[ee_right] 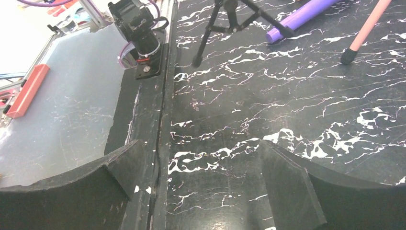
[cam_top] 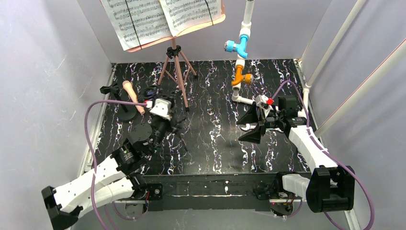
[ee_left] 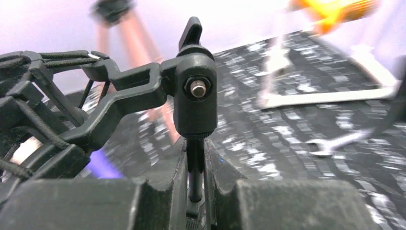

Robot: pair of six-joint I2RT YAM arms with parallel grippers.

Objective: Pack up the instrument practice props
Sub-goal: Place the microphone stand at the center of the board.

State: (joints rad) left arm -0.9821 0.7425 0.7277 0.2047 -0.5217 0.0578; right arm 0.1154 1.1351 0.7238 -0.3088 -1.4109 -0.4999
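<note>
Music sheets and white pipe ran off the top edge of the overhead view.
Left wrist view: mic holder was cut at the left edge. Tripod legs, orange valve and wrench were blurred.
Right wrist view: purple microphone was cropped at the top.

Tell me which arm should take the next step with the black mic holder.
Left. The left tool is shut on the thin stem of the black mic holder, so it can likely carry it off. The right tool stands open over the table, holding nothing.
</note>
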